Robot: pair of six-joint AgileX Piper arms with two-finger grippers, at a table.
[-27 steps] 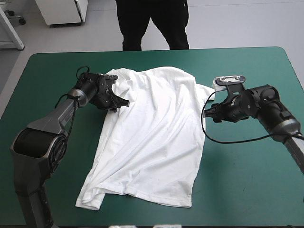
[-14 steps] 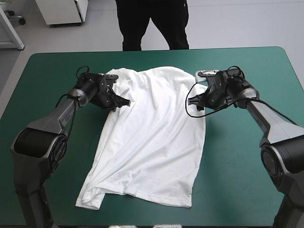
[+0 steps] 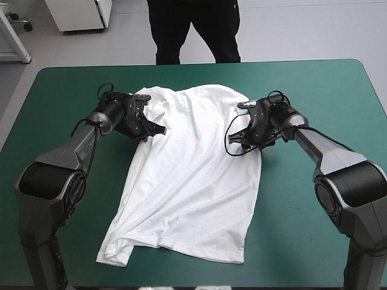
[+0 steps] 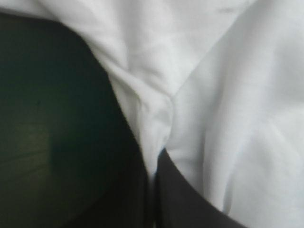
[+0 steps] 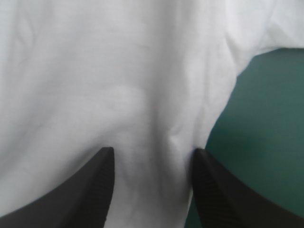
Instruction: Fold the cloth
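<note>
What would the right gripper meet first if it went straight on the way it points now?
The T-shirt: its white cloth lies between the fingers and just ahead of the open right gripper, near the shirt's edge. Contact looks close, though depth is unclear.

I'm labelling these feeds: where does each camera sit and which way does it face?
High view: above and behind the robot, looking forward and down on the table and spread T-shirt; left gripper and right gripper show.
Left wrist view: above the left wrist, looking along the left gripper, shut on the T-shirt's edge.
Right wrist view: above the right wrist, along the right gripper, open over the T-shirt.
Shared: all three show the T-shirt.
</note>
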